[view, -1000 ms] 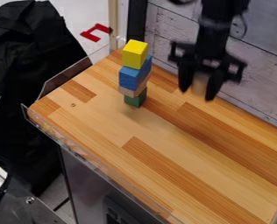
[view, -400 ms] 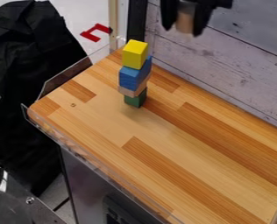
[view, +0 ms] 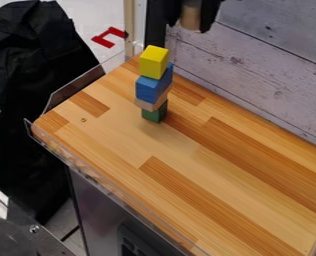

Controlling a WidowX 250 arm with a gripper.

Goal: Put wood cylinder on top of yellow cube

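Note:
At the top edge of the view, my gripper (view: 189,22) is shut on the light wood cylinder (view: 190,16), which hangs between its two black fingers. The yellow cube (view: 154,62) stands as the top piece of a stack, below and to the left of the gripper, apart from the cylinder. Under it is a blue block (view: 153,87), then a thin wood-coloured block (view: 151,104), and a green block (view: 154,113) at the bottom, standing on the wooden table.
The wooden table (view: 214,165) has a clear plastic rim (view: 114,189) on its left and front sides. A whitish plank wall (view: 254,70) runs behind it. Black cloth (view: 37,65) hangs at the left.
Holding the cylinder, the gripper has risen from over the table's back edge to the top of the view and moved left. The stack has stayed still.

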